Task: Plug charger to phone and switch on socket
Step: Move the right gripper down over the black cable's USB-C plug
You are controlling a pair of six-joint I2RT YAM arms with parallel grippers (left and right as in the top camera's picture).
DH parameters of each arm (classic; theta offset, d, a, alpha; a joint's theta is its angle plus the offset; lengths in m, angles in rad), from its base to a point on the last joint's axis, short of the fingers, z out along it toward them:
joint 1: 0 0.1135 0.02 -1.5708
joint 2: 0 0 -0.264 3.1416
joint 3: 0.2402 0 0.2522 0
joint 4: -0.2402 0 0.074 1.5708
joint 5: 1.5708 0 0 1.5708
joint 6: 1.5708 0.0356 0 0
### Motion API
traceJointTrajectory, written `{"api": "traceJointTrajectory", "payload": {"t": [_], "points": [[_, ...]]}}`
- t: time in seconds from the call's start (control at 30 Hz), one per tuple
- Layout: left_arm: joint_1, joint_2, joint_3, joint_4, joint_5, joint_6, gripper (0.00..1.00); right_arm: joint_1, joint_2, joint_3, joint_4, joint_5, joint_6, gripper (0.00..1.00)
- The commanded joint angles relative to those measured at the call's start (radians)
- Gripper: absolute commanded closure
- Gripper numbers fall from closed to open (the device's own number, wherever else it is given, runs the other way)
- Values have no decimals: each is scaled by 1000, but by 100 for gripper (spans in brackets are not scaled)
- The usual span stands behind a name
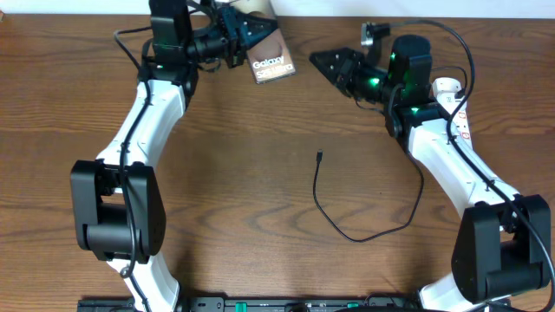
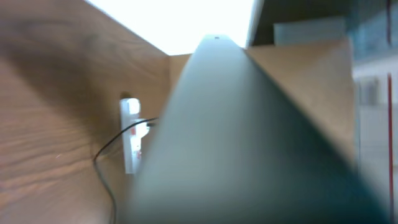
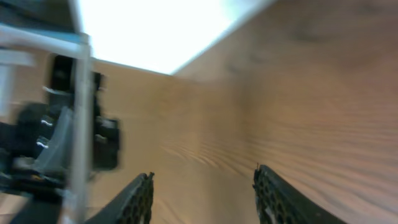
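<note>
The phone (image 1: 271, 64), a bronze-grey slab with white "Galaxy" lettering, is at the back of the table with my left gripper (image 1: 253, 35) shut on its far end. In the left wrist view the phone (image 2: 249, 137) fills most of the frame and hides the fingers. My right gripper (image 1: 325, 71) points left at the phone from a short gap, open and empty (image 3: 203, 174). The charger (image 1: 355, 236) lies loose in a loop mid-table, its connector tip (image 1: 319, 157) free. The white socket (image 1: 448, 87) lies at the right, partly under my right arm; it also shows as a white socket (image 2: 130, 134) with the charger cable (image 2: 106, 162).
Brown wooden table (image 1: 260, 199). My left arm's gripper shows blurred at the left of the right wrist view (image 3: 62, 143). Both arm bases stand at the front edge, and a thick black arm cable (image 1: 460, 43) arcs above the right arm.
</note>
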Motion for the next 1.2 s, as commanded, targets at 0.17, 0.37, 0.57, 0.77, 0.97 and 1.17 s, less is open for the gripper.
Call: {"api": "traceJointTrajectory", "payload": {"t": [0.17,0.37,0.57,0.77,0.97,1.17], "points": [[42,-29,15,-226,-99,16,93,4,14,-8,-265,93,-253,46],[43,-28,-6,-227,-96,56,93,25,14,45,-491,232,-379,49],[44,-20,-16,-226,-49,100,93,98,14,169,-715,443,-476,50],[88,11,-16,-225,53,106,93,166,14,243,-813,583,-496,55],[161,26,-16,-225,158,106,93,195,19,249,-832,628,-495,58],[153,26,-16,-225,217,148,93,227,53,249,-847,629,-495,62]]}}
